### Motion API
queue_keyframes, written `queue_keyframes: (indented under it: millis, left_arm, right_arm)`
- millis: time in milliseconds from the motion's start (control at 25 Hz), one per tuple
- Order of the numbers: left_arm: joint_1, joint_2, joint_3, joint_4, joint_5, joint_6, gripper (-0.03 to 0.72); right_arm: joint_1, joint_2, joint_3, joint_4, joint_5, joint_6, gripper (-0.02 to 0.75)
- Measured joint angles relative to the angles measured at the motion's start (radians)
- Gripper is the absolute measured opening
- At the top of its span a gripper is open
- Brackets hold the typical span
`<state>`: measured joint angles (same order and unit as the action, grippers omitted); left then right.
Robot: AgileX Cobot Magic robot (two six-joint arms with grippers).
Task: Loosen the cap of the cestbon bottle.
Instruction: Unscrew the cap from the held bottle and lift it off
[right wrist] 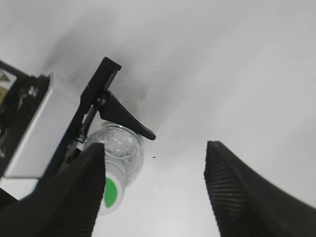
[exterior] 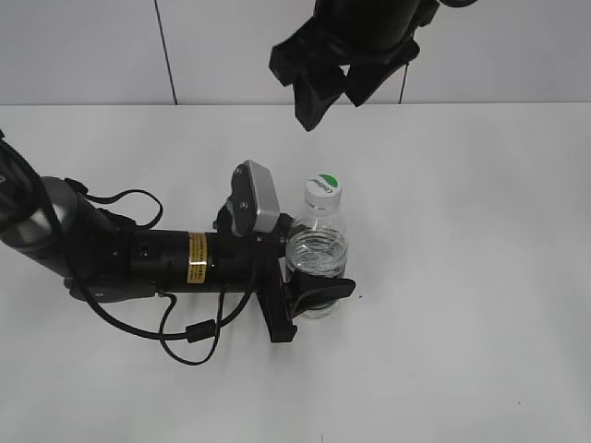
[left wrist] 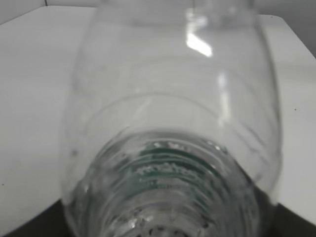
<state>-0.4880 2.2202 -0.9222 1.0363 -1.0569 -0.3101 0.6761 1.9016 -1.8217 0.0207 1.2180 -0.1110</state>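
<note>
The cestbon bottle (exterior: 318,254) stands upright on the white table, clear with ribbed shoulders. Its white cap (exterior: 324,187) with a green half-disc logo is on top. My left gripper (exterior: 309,293) is shut on the bottle's lower body, its jaws on both sides. In the left wrist view the bottle (left wrist: 173,128) fills the frame and hides the jaws. My right gripper (exterior: 331,88) hangs open and empty high above and behind the bottle. In the right wrist view its open fingers (right wrist: 155,170) look down on the cap (right wrist: 111,193), which sits by the left finger, and the bottle (right wrist: 117,148).
The white table (exterior: 462,231) has a tiled wall behind it. The left arm's black body and looping cable (exterior: 189,337) lie across the table's left side. The left wrist camera housing (exterior: 256,196) sits beside the bottle's neck.
</note>
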Motion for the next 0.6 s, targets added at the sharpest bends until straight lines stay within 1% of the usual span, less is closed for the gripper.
queue_keyframes:
  millis: [80,120,200,280,360,480,600]
  left_arm:
    - [0.000,0.000,0.000,0.000,0.000,0.000,0.406]
    - [0.000,0.000,0.000,0.000,0.000,0.000,0.406]
    - [0.000,0.000,0.000,-0.001,0.001,0.000,0.406]
    - [0.000,0.000,0.000,-0.001,0.001,0.000,0.406]
    - [0.000,0.000,0.000,-0.001,0.001,0.000,0.406]
    - [0.000,0.000,0.000,-0.003,0.002,0.000,0.406]
    - [0.000,0.000,0.000,-0.004,0.002,0.000,0.406]
  right_arm:
    - [0.000,0.000,0.000,0.041,0.000,0.133,0.484]
    - [0.000,0.000,0.000,0.078,0.000,0.177,0.484]
    - [0.000,0.000,0.000,0.153,0.001,0.221,0.484]
    - [0.000,-0.001,0.000,0.193,0.001,0.259,0.484]
    - [0.000,-0.010,0.000,0.197,0.001,0.296,0.484]
    - [0.000,-0.031,0.002,0.173,0.001,0.343,0.484]
    - [0.000,-0.053,0.041,0.159,0.001,0.374,0.484]
